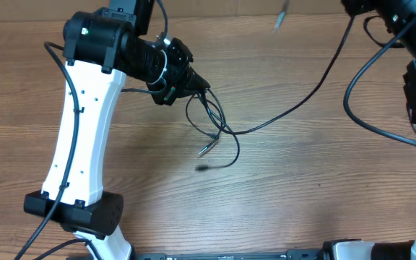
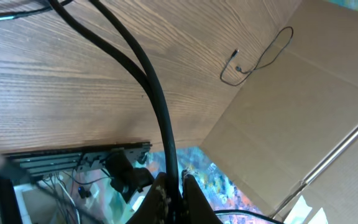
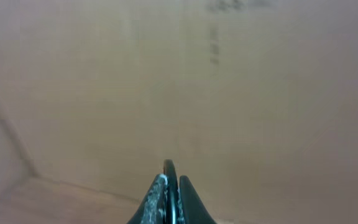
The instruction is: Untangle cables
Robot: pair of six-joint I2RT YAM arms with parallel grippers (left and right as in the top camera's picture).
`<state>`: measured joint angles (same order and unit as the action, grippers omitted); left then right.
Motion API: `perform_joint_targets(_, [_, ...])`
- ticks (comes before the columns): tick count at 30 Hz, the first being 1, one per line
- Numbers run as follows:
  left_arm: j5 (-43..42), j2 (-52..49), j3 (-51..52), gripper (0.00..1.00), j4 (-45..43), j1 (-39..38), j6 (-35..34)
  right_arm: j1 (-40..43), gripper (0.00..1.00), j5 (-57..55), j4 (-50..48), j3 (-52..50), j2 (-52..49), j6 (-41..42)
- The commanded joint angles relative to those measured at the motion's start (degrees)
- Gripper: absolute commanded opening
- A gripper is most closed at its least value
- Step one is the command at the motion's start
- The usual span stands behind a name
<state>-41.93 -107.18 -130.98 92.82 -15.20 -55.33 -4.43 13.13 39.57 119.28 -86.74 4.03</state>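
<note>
Even soft light, faint shadows, right wrist view blurred throughout

Wood, plastic and cardboard under our cameras.
We see a table (image 1: 323, 166) of brown wood grain, smooth and matt; thin black cables (image 1: 221, 128) with a rubbery, faintly shiny skin; an arm shell (image 1: 81, 144) of glossy white plastic; plain matt brown cardboard (image 2: 303, 112).

place: robot lab bench | evidence: wood-grain table (image 1: 302, 188) — cardboard screen (image 2: 303, 124) — white arm (image 1: 85, 123)
</note>
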Motion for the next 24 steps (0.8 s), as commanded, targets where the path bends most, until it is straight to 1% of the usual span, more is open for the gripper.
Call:
perform_joint_targets(1, [-0.11, -0.42, -0.72, 0.04, -0.37, 0.31, 1.38, 0.39, 0.04, -7.54, 2.19, 0.35, 0.74, 1.95])
perform_joint_targets(3, [-1.29, -0.42, -0.74, 0.04, -0.92, 0.28, 2.60, 0.39, 0.04, -7.52, 4.20, 0.35, 0.57, 1.95])
perform_joint_targets(4, [-3.10, -0.42, -0.74, 0.04, -1.57, 0.31, 4.76, 0.39, 0.21, -7.52, 5.53, 0.35, 0.50, 1.95])
perform_joint_targets(6, [-7.43, -0.39, -0.76, 0.04, -3.76, 0.31, 12.17, 0.37, 0.72, -7.50, 9.01, 0.35, 0.46, 1.92])
perform_joint_targets(7, [-8.24, -0.39, -0.76, 0.04, -4.48, 0.28, 14.93, 0.37, 0.78, -7.28, 10.43, 0.35, 0.46, 1.88])
perform_joint_targets(9, [-8.31, -0.39, -0.76, 0.04, -4.96, 0.31, 20.63, 0.37, 0.83, -3.89, 13.51, 0.35, 0.46, -1.03])
perform_joint_targets(11, [-7.04, -0.39, -0.76, 0.04, -4.72, 0.28, 24.90, 0.37, 0.86, 1.42, 16.33, 0.35, 0.46, -5.14])
perform_joint_targets(13, [-5.55, -0.39, -0.76, 0.04, -4.15, 0.28, 27.67, 0.35, 0.86, 9.62, 19.50, 0.35, 0.46, -10.80])
perform_joint_targets(16, [-5.16, -0.39, -0.76, 0.04, -3.91, 0.13, 31.50, 0.24, 0.82, 22.34, 24.65, 0.35, 0.24, -16.74])
perform_joint_targets(17, [-4.98, -0.39, -0.76, 0.04, -3.93, 0.02, 32.28, -0.04, 0.78, 25.44, 26.69, 0.35, 0.04, -17.97])
perform_joint_targets(20, [-4.94, -0.39, -0.76, 0.04, -4.44, -0.57, 33.57, -1.84, 0.69, 26.97, 31.39, 0.33, -0.68, -19.28])
perform_joint_targets(24, [-3.78, -0.37, -0.76, 0.04, -5.03, -2.05, 35.17, -5.16, 0.67, 26.80, 34.84, 0.33, -1.92, -20.81])
